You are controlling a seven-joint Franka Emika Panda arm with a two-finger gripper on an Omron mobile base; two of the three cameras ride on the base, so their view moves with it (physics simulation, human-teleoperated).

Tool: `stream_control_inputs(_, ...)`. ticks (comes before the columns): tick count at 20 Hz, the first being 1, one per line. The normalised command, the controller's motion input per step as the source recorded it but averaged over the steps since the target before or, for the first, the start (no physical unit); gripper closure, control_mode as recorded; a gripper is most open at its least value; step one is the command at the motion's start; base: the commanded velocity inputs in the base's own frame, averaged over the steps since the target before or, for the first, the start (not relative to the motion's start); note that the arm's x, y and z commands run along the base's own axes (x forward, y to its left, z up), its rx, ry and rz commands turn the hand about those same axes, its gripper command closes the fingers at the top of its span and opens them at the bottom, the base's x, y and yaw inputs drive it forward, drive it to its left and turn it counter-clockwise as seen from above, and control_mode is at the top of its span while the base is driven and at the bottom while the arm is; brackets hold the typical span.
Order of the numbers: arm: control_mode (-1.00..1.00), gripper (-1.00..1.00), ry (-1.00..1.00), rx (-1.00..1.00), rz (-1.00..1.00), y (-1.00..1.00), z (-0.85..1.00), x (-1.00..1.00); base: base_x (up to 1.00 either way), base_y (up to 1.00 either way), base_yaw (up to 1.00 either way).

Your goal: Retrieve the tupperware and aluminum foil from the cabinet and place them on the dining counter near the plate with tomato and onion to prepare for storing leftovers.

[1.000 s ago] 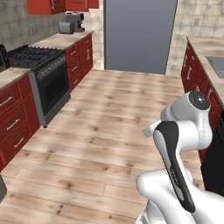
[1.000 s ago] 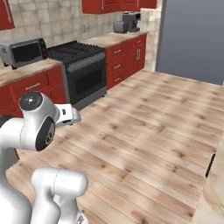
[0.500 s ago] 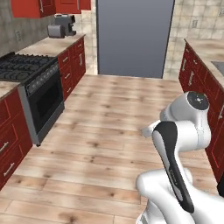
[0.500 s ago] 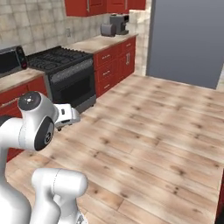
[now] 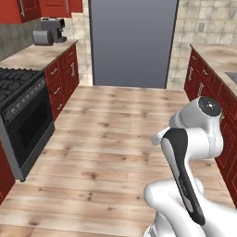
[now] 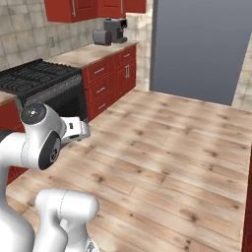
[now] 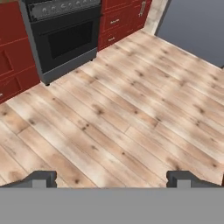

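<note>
Wood-plank floor (image 7: pixel 131 113) in pale tan pretty much everywhere under the two-finger gripper (image 7: pixel 112 177), whose dark fingertips (image 7: pixel 43 177) sit wide apart with nothing between them, so it's fully open and empty. Black oven range (image 5: pixel 21 120) sits on the left between glossy red drawer units (image 5: pixel 62 78), and a big flat grey door (image 5: pixel 132 41) stands at the far end. Red wall cabinets (image 6: pixel 93 7) with grey bar handles hang top left, above a grey toaster (image 6: pixel 102 37) on the beige counter (image 6: pixel 91 53). Can't spot the tupperware, foil or plate.
</note>
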Motion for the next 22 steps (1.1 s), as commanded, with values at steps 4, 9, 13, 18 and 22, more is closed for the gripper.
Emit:
stream_control_inputs(4, 1.0, -1.0, 0.0, 0.0, 0.0, 0.0, 0.0, 0.0, 1.0, -0.07, 0.01)
stream_control_inputs(9, 1.0, -1.0, 0.0, 0.0, 0.0, 0.0, 0.0, 0.0, 1.0, -0.24, 0.14)
stream_control_inputs(13, 1.0, -1.0, 0.0, 0.0, 0.0, 0.0, 0.0, 0.0, 1.0, -0.42, 0.2)
stream_control_inputs(18, 1.0, -1.0, 0.0, 0.0, 0.0, 0.0, 0.0, 0.0, 1.0, -0.43, 0.21)
stream_control_inputs(22, 1.0, -1.0, 0.0, 0.0, 0.0, 0.0, 0.0, 0.0, 1.0, -0.41, 0.19)
